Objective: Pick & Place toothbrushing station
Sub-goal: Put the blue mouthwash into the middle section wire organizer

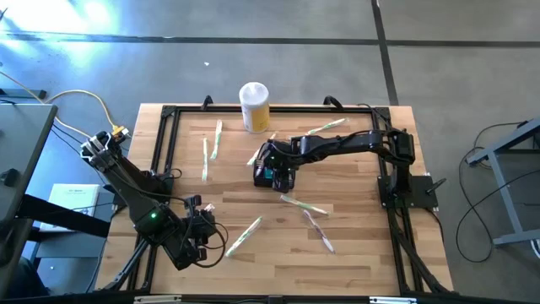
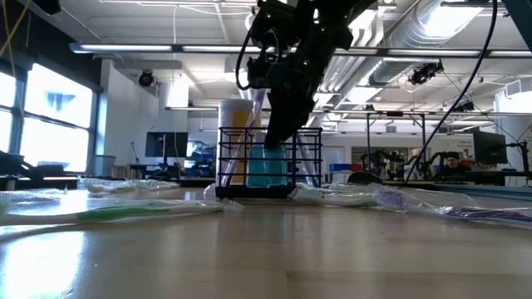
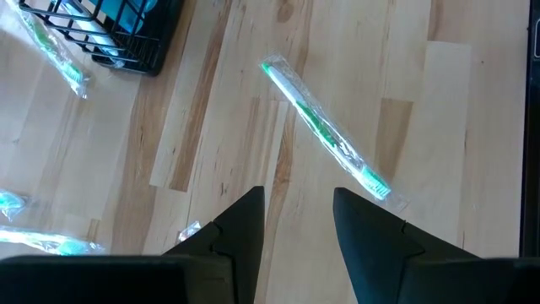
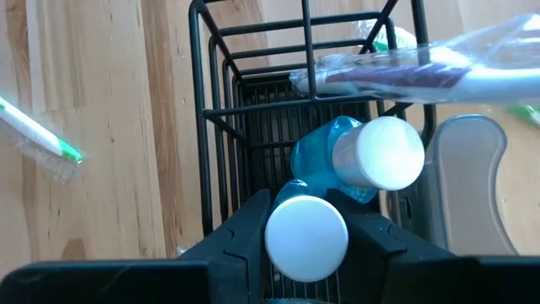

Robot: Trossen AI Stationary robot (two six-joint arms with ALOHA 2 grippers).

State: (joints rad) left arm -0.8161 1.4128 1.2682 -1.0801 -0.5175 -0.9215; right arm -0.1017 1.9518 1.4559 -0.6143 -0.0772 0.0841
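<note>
The toothbrushing station, a black wire basket, stands on its base at mid-table. It holds two blue bottles with white caps, and a wrapped purple toothbrush leans across its rim. My right gripper reaches down into the basket, shut on the nearer bottle. My left gripper hangs open over the near left of the table. A wrapped green toothbrush lies on the wood ahead of it. My right gripper has one blue bottle by its top, just under the white cap, pinched between the two fingers. The fingers come from above, slanting in from the table's right. The bottle stands upright inside the basket; whether its bottom rests on the basket's floor I cannot tell.
A tall yellow-and-white canister stands behind the basket at the far edge. Wrapped toothbrushes lie scattered on the wood. A black rail frame runs around the tabletop.
</note>
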